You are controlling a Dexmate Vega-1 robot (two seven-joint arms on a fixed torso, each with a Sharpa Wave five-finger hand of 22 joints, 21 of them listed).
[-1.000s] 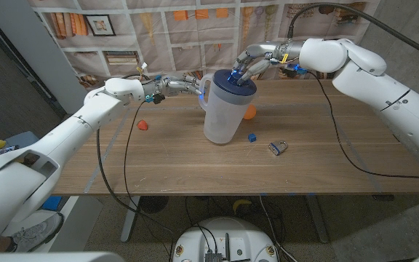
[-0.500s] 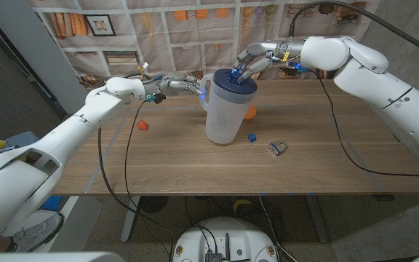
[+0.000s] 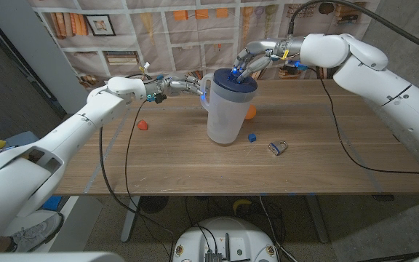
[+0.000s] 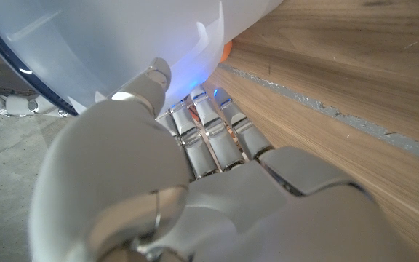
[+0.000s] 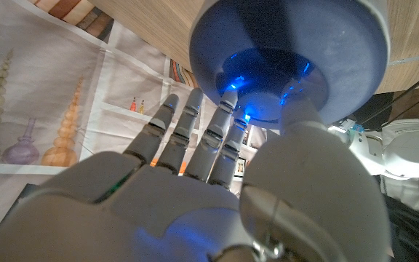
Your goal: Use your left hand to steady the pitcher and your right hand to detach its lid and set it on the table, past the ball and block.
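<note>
- Translucent white pitcher [image 3: 225, 116] standing upright near the middle of the wooden table [image 3: 195, 164], dark blue lid [image 3: 233, 85] seated on its rim.
- Right hand [image 3: 247, 62] over the lid from behind; in the right wrist view, fingers [image 5: 195, 135] side by side reaching onto the lid's recessed centre grip, thumb opposite them, grip pinched between; blue glow at the contact.
- Left hand [image 3: 182, 84] at the pitcher's handle side; in the left wrist view, fingers [image 4: 209, 135] pressed together and tucked against the pitcher wall by the handle [image 3: 204, 93], thumb lying on the wall above them.
- Orange ball [image 3: 249, 112] just behind the pitcher on its right, partly hidden by it.
- Small blue block [image 3: 252, 137] on the table just right of the pitcher's base.
- Small metallic object [image 3: 278, 148] lying further right of the block, nearer the front edge; kind not discernible.
- Small red-orange piece [image 3: 143, 125] on the table left of the pitcher, below the left forearm.
- Printed backdrop [image 3: 122, 29] of shelves and framed pictures behind the table; no legible writing or brand marks anywhere.
</note>
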